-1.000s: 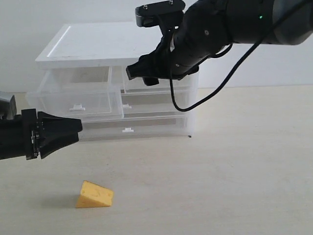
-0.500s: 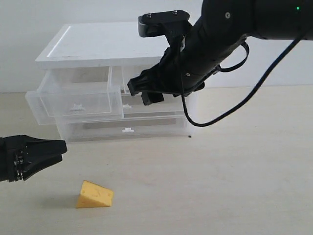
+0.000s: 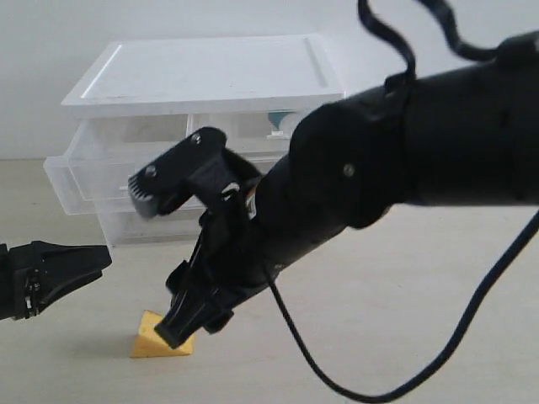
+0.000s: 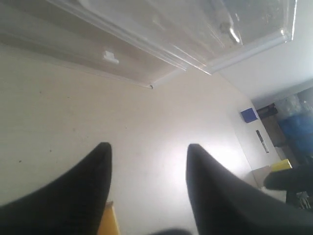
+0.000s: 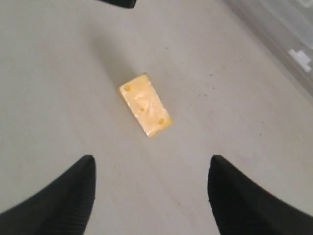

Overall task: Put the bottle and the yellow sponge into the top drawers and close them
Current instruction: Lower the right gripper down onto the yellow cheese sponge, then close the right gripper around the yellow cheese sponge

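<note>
The yellow sponge (image 3: pixel 150 341) lies on the table, an orange-yellow wedge, half covered by my right arm. My right gripper (image 3: pixel 178 326) hovers just over it, open; the sponge (image 5: pixel 145 111) sits ahead of the gripper (image 5: pixel 151 164), apart from both fingers. My left gripper (image 3: pixel 103 259) waits to the sponge's left, open and empty (image 4: pixel 149 149), with a sliver of sponge (image 4: pixel 108 221) beside one finger. The left top drawer (image 3: pixel 80 172) is pulled out. The bottle (image 3: pixel 285 124), teal with a white cap, shows through the right top drawer (image 3: pixel 244 126).
The white-topped cabinet (image 3: pixel 210 71) stands at the back, its full-width lower drawers largely hidden by my right arm. A lower drawer's white pull tab (image 4: pixel 111 57) shows in the left wrist view. A black cable (image 3: pixel 312 370) trails over the table.
My right arm swung down from the right top drawer to just above the sponge. My left gripper dropped lower and drew back to the left, its jaws slightly narrower.
</note>
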Controlling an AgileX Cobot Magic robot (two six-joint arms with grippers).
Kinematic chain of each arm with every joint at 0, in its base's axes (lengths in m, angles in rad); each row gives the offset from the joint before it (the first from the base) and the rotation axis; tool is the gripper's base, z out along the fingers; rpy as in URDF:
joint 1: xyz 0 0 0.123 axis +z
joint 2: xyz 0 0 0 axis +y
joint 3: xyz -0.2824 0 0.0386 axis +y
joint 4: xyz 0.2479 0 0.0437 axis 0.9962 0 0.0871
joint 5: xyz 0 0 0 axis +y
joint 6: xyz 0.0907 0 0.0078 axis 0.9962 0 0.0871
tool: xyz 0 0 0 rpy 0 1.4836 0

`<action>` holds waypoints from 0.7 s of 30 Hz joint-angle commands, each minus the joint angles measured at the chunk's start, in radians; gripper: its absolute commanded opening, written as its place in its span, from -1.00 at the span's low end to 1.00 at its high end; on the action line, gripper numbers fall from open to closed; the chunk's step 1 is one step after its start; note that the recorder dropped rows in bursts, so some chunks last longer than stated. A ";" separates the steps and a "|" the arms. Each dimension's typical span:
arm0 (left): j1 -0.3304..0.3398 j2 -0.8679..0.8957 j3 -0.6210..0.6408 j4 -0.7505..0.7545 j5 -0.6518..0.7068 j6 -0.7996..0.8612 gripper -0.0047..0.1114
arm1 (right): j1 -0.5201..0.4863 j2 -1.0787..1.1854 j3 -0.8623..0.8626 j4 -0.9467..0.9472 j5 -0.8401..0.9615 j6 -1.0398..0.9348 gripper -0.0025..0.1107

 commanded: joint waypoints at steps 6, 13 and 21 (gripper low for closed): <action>0.004 -0.002 0.006 -0.020 -0.002 0.036 -0.16 | 0.029 0.160 0.015 -0.002 -0.173 -0.114 0.09; 0.004 -0.002 0.006 -0.024 -0.002 0.036 -0.16 | 0.029 0.244 -0.035 -0.002 -0.222 -0.149 0.09; 0.004 -0.002 0.006 -0.024 -0.002 0.036 -0.16 | 0.031 0.321 -0.132 0.009 -0.204 -0.183 0.09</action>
